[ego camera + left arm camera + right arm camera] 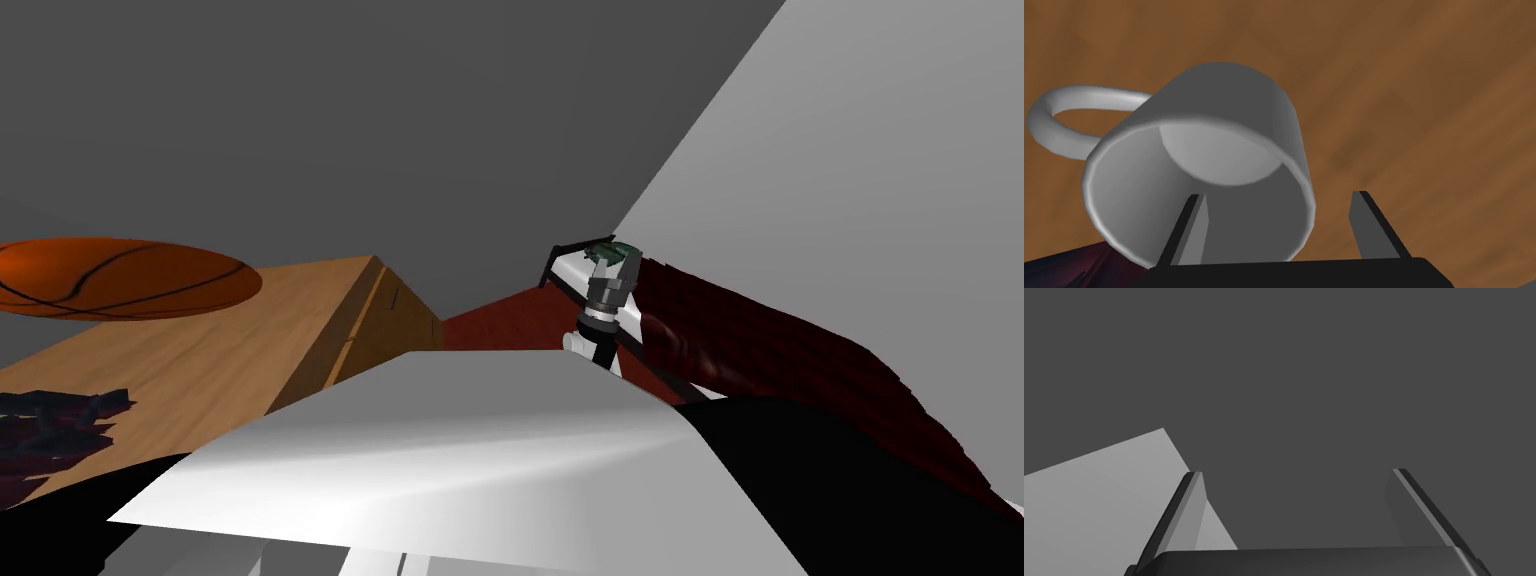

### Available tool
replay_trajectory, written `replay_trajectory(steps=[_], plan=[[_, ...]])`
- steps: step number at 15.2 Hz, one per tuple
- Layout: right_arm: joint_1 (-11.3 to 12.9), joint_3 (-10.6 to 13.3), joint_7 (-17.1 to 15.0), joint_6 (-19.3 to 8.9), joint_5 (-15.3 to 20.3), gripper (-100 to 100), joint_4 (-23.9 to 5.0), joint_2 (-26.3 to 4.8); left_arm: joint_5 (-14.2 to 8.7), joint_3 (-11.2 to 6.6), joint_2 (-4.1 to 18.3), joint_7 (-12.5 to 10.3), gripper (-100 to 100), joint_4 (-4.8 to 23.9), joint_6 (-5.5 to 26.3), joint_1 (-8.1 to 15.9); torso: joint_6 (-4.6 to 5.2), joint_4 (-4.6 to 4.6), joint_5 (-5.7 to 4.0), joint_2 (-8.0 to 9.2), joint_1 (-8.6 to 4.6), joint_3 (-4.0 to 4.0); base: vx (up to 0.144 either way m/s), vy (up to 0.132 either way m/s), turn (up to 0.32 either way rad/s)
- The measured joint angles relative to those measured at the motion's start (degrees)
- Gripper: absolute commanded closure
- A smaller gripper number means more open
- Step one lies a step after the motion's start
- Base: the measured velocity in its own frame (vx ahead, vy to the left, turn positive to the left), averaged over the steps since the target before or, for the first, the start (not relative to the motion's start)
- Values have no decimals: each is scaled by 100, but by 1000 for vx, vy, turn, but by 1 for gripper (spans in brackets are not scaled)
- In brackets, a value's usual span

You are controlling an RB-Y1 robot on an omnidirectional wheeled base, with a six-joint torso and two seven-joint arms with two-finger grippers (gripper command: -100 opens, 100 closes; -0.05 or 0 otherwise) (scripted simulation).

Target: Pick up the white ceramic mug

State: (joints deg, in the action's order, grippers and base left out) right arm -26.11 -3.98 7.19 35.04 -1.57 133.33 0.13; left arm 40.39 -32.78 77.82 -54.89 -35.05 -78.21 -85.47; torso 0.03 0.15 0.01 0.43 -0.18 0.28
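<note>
Looking across a wood table (220, 350) with a basketball (120, 278) at far left and a dark cloth (55, 425) nearer. Straddling the wall of the grey-white mug (1234, 100), upright on that table beside the cloth, with the left gripper (1279, 195) spread open: one finger (1196, 235) inside the rim, the other outside, handle on the far side. Holding the right gripper (1296, 472) open too, empty, off right.
</note>
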Motion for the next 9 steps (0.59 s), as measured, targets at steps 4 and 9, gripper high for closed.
replay_trajectory(steps=[4,9], plan=[[-1,0,0,0,0,0,0,0,3,-1,3,7,100,2,7,-2,-1,-6,7,-30,11,-18,8,1,47],[-4,-2,0,1,0,0,1,-1,-133,-83,119,337,100,105,-200,-187,-7,-18,7,-94,22,-52,139,31,245]])
